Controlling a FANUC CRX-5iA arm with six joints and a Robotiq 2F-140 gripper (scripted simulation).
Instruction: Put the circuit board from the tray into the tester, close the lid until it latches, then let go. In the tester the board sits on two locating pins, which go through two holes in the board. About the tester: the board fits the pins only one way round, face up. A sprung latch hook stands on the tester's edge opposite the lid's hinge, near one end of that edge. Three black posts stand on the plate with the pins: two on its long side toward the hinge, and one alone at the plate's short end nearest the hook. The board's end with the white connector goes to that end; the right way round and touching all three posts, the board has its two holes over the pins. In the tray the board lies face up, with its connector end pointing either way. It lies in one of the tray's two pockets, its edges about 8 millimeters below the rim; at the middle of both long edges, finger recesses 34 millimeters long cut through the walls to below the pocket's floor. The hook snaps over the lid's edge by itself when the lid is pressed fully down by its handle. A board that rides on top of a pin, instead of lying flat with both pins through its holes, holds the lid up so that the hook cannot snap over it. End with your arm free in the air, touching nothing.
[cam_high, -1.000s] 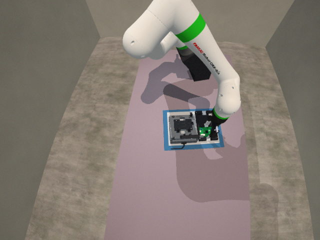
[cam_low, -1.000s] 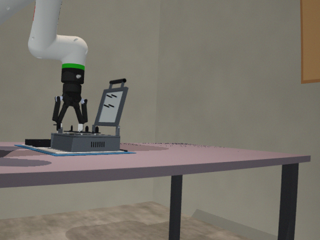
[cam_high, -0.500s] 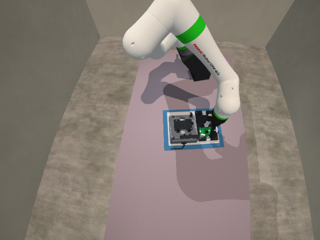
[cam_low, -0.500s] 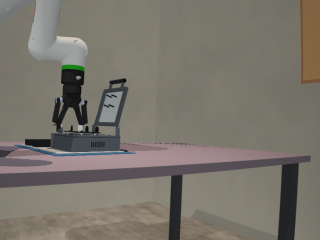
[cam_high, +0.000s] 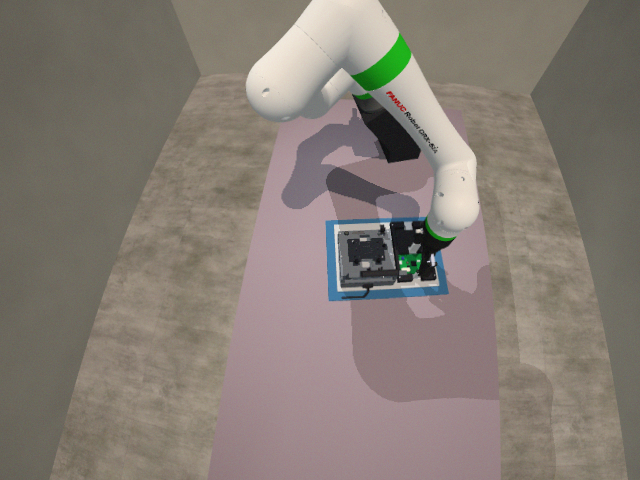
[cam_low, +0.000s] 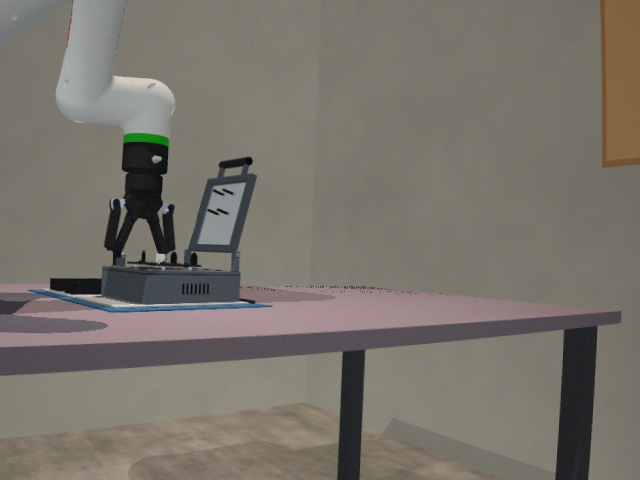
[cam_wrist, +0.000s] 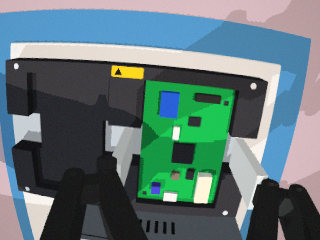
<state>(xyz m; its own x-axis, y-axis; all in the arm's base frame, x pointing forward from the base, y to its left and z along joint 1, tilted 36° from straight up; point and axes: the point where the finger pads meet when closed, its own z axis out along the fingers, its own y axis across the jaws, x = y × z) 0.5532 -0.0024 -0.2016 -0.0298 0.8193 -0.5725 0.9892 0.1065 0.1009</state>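
The green circuit board (cam_high: 409, 262) (cam_wrist: 187, 140) lies face up in one pocket of the black tray (cam_high: 405, 231) (cam_low: 74, 283) (cam_wrist: 67, 114). Its white connector (cam_wrist: 202, 187) is at the end toward the tester. The tray's other pocket is empty. My gripper (cam_high: 422, 268) (cam_low: 139, 256) (cam_wrist: 183, 148) is open and empty. It hangs straight over the board, one finger on each long side, with its tips above the tray. The grey tester (cam_high: 361, 253) (cam_low: 170, 286) stands beside the tray with its lid (cam_low: 222, 211) raised nearly upright and the handle (cam_low: 235, 161) on top.
Tray and tester sit on a white base plate (cam_wrist: 267, 74) on a blue mat (cam_high: 333, 295) (cam_low: 67, 299) (cam_wrist: 40, 27) on the pink table (cam_high: 289, 361). A black cable (cam_high: 356, 295) leaves the tester's front. The arm's black base (cam_high: 395, 139) stands at the table's far end.
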